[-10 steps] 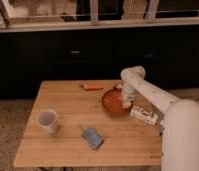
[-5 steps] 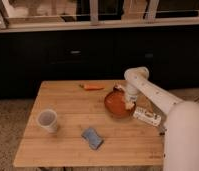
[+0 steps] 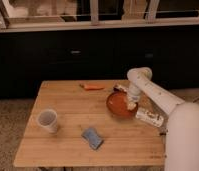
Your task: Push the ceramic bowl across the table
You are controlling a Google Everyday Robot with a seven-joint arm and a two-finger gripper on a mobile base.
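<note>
The orange-red ceramic bowl (image 3: 120,105) sits on the right half of the light-wood table (image 3: 73,140), tilted a little toward the camera. My white arm reaches in from the lower right and bends over the bowl. My gripper (image 3: 131,103) hangs down at the bowl's right rim, touching or just inside it. The bowl's right edge is partly hidden by the gripper.
A translucent whitish plastic cup (image 3: 47,120) stands at the left. A blue packet (image 3: 92,137) lies near the front middle. An orange flat item (image 3: 93,86) lies near the far edge. A white labelled bottle (image 3: 149,117) lies on its side right of the bowl.
The bowl, the white bottle and my gripper have shifted slightly toward the front and right of the table over the last second. The other objects have not moved.
</note>
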